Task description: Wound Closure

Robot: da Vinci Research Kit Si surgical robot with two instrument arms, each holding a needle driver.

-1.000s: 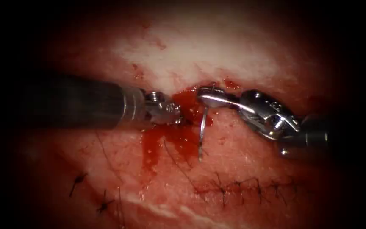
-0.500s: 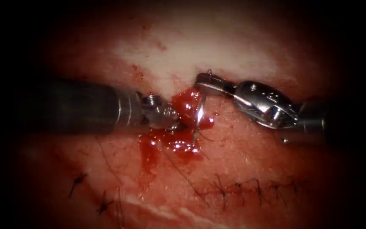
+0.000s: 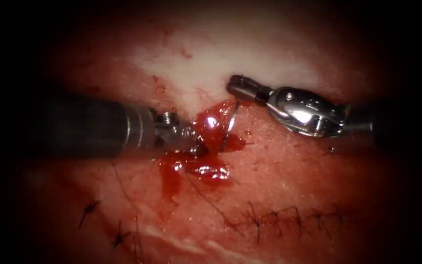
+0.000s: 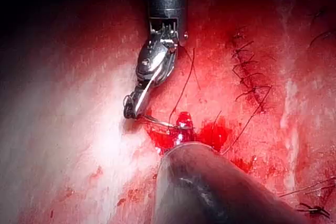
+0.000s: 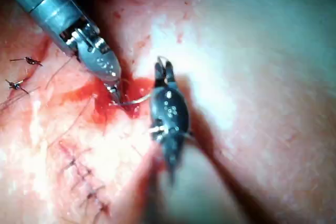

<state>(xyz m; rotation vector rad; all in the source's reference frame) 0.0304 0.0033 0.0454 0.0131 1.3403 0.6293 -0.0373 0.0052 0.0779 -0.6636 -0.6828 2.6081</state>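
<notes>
The needle [image 3: 230,123] stands at the centre of the endoscope frame, its lower part sunk in the tissue [image 3: 289,171] amid red fluid [image 3: 206,146]. I judge it thin, stiff and slippery when wet, best gripped on the body, away from the tip. My right tool [image 3: 235,85], from the right, looks closed on its upper end. My left tool [image 3: 199,146] sits in the fluid; its grip I cannot tell.

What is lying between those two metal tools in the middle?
In the endoscope view, the curved needle and a pool of red fluid on the tissue lie between the left tool and right tool.
</notes>
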